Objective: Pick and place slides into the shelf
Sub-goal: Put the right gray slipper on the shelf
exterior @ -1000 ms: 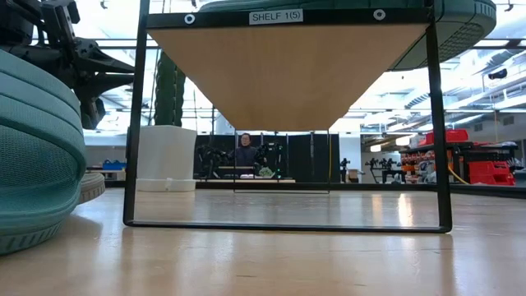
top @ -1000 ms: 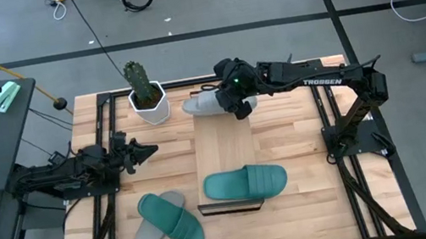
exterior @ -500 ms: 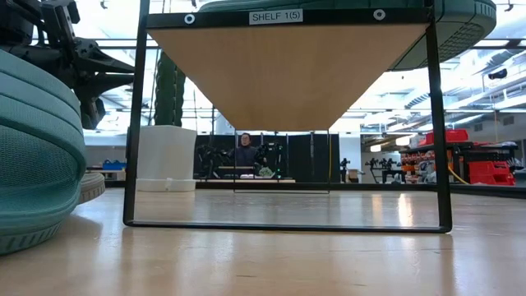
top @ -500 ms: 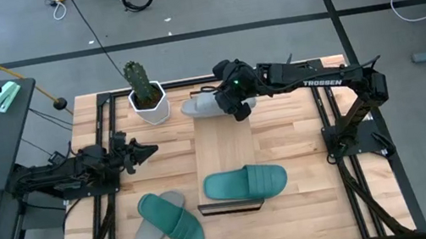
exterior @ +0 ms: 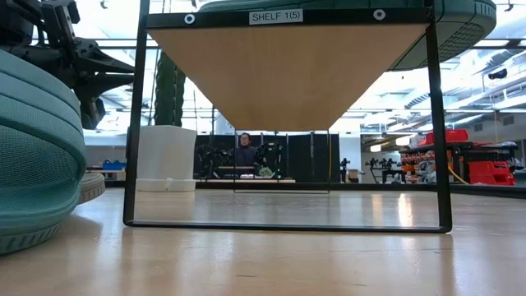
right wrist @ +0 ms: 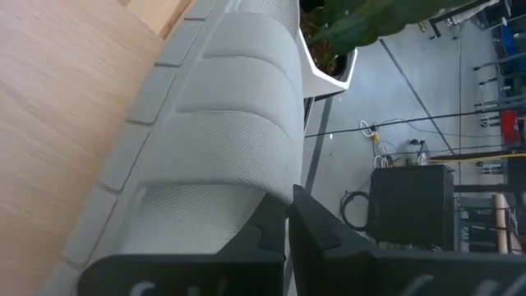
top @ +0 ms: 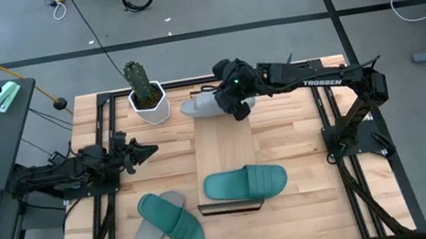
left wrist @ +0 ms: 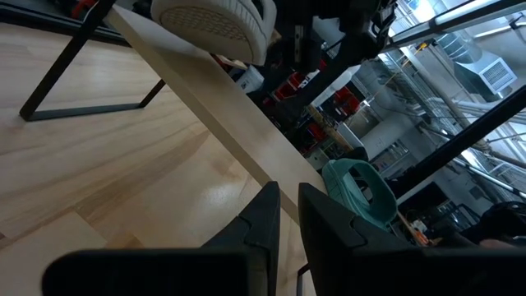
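Note:
The shelf (top: 224, 148) is a light-wood board on dark rails in the middle of the table. One teal slide (top: 245, 184) lies flat on its near end. A grey slide (top: 198, 105) lies across its far end, sole overhanging the board's edge (left wrist: 215, 20). My right gripper (top: 222, 101) is at that slide's right part, shut on it. A second teal slide (top: 171, 220) rests on another grey slide (top: 148, 237) on the table, left of the shelf. My left gripper (top: 152, 150) waits slightly open at the left side, touching nothing. My right gripper (right wrist: 288, 201) meets the grey slide at its wide strap (right wrist: 246, 156), coming slanted downward from the table's right. The fingertips (right wrist: 271, 210) close at the strap's edge; the gripper hides the exact pinch. The slide rests on the shelf's far end.
A white pot with a cactus (top: 145, 96) stands at the far edge, just left of the grey slide. Dark frame rails (top: 103, 154) run along both table sides. The shelf's middle (top: 222, 135) is bare. A person sits in the room beyond (exterior: 244, 148).

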